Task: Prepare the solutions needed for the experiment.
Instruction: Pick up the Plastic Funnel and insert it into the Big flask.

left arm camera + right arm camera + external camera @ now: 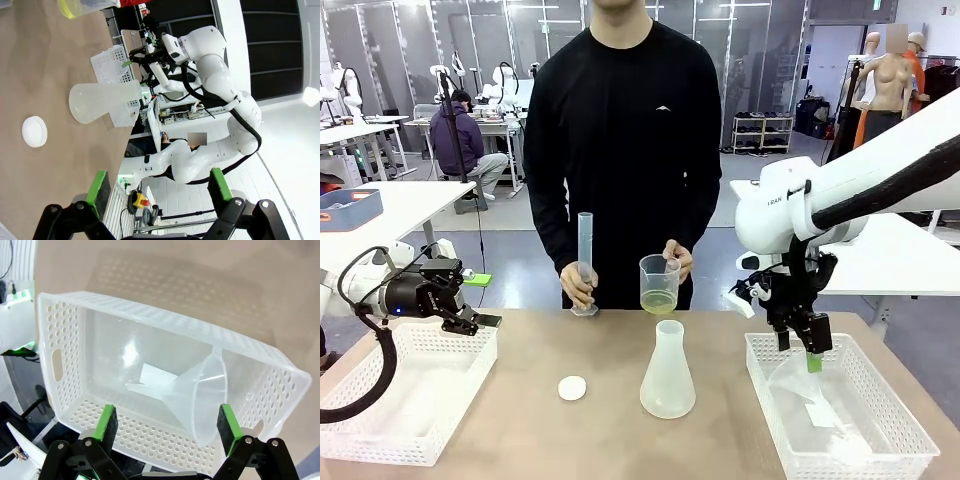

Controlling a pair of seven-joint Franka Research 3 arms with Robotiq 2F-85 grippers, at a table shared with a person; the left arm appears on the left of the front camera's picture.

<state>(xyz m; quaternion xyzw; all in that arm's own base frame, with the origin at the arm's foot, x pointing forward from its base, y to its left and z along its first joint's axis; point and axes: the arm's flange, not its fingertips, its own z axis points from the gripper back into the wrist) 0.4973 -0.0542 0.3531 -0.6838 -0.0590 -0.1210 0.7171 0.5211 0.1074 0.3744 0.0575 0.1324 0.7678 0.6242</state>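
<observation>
Near the table's (540,350) front edge, middle: clear conical flask (668,385) upright, white cap (572,388) just left. Perforated basket (380,447) at left edge; another (150,317) at right edge, with funnel (200,395) and possibly a paper slip (155,375).

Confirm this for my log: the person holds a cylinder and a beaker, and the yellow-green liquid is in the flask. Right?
Not quite. The liquid is in the beaker, not the flask, which looks empty. The front view shows it. The rest stands: the person holds the cylinder and the beaker.
</observation>
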